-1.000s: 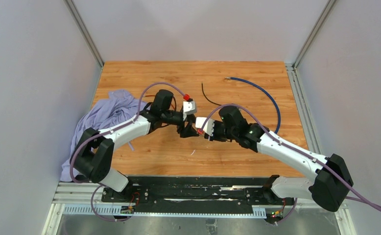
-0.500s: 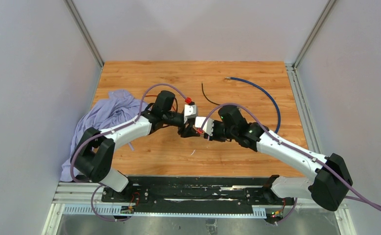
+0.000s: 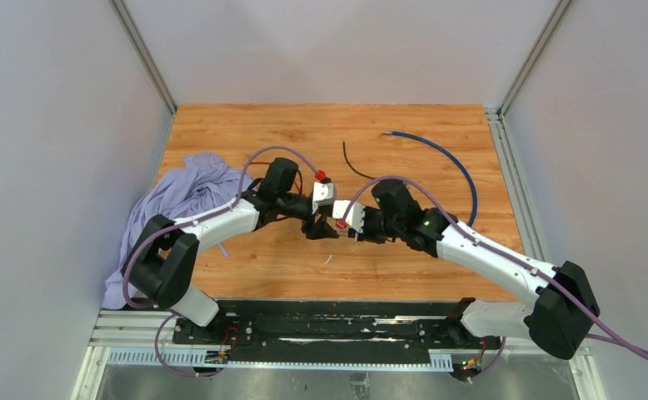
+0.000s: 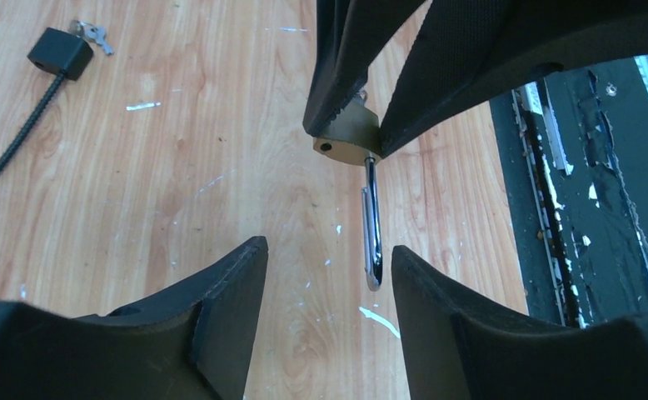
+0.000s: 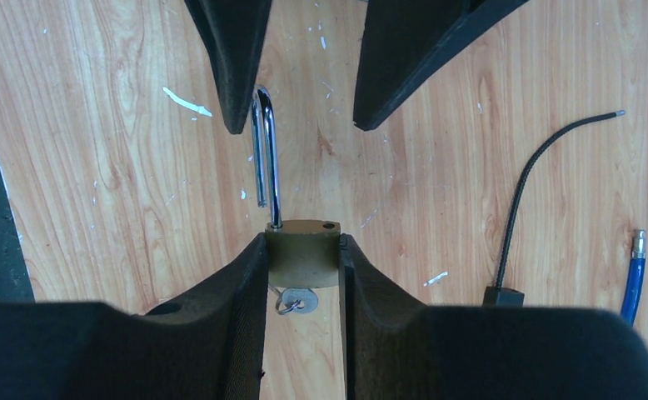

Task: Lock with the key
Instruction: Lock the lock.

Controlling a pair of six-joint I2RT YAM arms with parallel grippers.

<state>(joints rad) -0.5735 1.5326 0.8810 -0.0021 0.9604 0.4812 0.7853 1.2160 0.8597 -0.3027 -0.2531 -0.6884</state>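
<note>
My right gripper is shut on the brass body of a padlock, held above the wooden table. Its steel shackle is open and points at my left gripper. A key with a small ring sticks out of the underside of the padlock, between my right fingers. My left gripper is open. The tip of the shackle lies between its jaws, close to the right-hand finger and not gripped. In the top view the two grippers meet at mid-table: left, right.
A black cable lock block with small keys lies on the table. A thin black cable and a blue cable lie at the back right. A purple cloth is heaped at the left edge. A black rail runs along the near edge.
My left gripper has moved a little toward the near edge of the table, and its open jaws now straddle the shackle tip. The right arm has hardly moved.
</note>
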